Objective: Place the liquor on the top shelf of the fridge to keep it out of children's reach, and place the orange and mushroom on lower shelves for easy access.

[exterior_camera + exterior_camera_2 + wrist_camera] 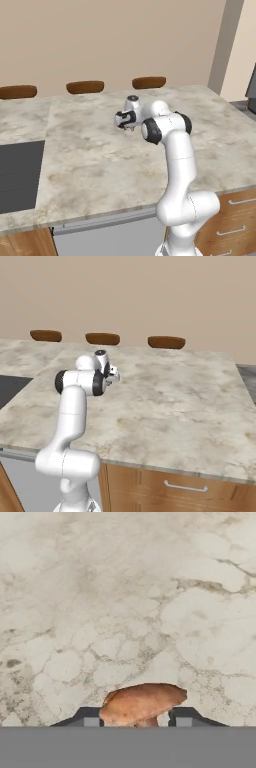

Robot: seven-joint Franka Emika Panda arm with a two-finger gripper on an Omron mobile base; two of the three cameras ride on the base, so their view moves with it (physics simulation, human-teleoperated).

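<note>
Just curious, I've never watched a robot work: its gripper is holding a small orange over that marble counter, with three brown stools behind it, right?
Not quite. The gripper is open around the mushroom, a reddish-brown cap on a pale stem, not an orange; the hand view shows it between the fingertips. It is indeed over the marble counter, with three brown stools behind.

A wide marble counter (100,160) is stretching across the kitchen, pale with grey-brown veining. A dark cooktop (17,175) is sitting flush in its surface at the left end, seen from the left base view.
</note>
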